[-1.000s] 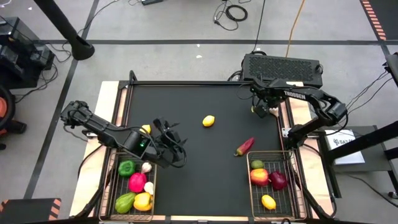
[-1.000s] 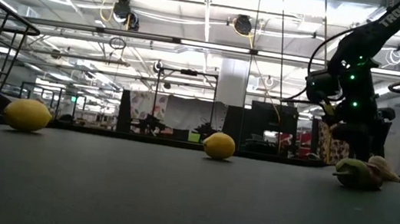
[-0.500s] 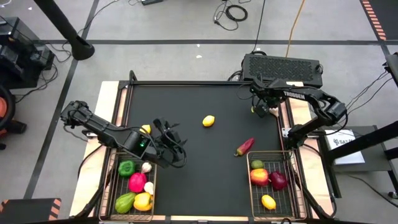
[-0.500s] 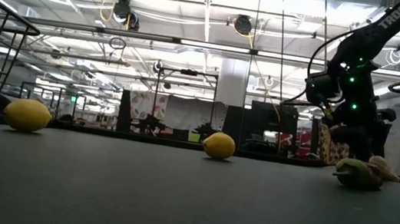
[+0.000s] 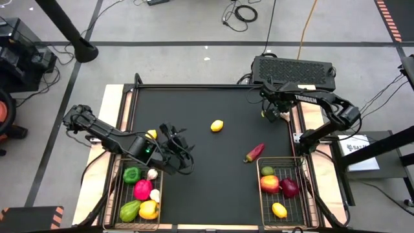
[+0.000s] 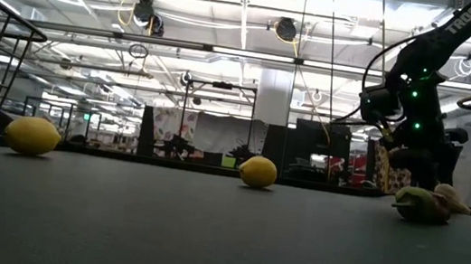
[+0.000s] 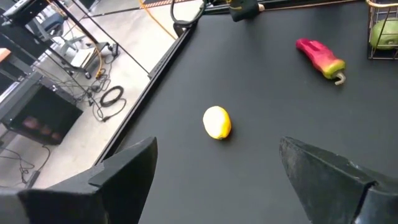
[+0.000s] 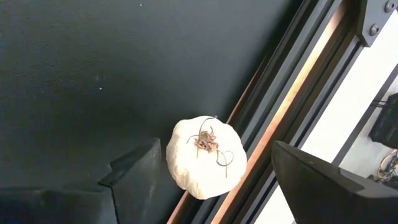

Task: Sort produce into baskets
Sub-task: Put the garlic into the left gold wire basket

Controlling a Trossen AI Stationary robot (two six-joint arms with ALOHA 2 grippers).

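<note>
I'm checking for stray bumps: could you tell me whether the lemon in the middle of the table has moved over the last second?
No. In the high view the lemon lies at the same spot on the black table, equally far from its far edge.

open black bench lies between the baskets; only a lemon and a chili interrupt its middle.

A small yellow toy lemon lies mid-desk; a dark red chili lies near the right gold-rimmed wire-mesh basket; a white garlic bulb apparently touches the desk's edge rail.
</note>
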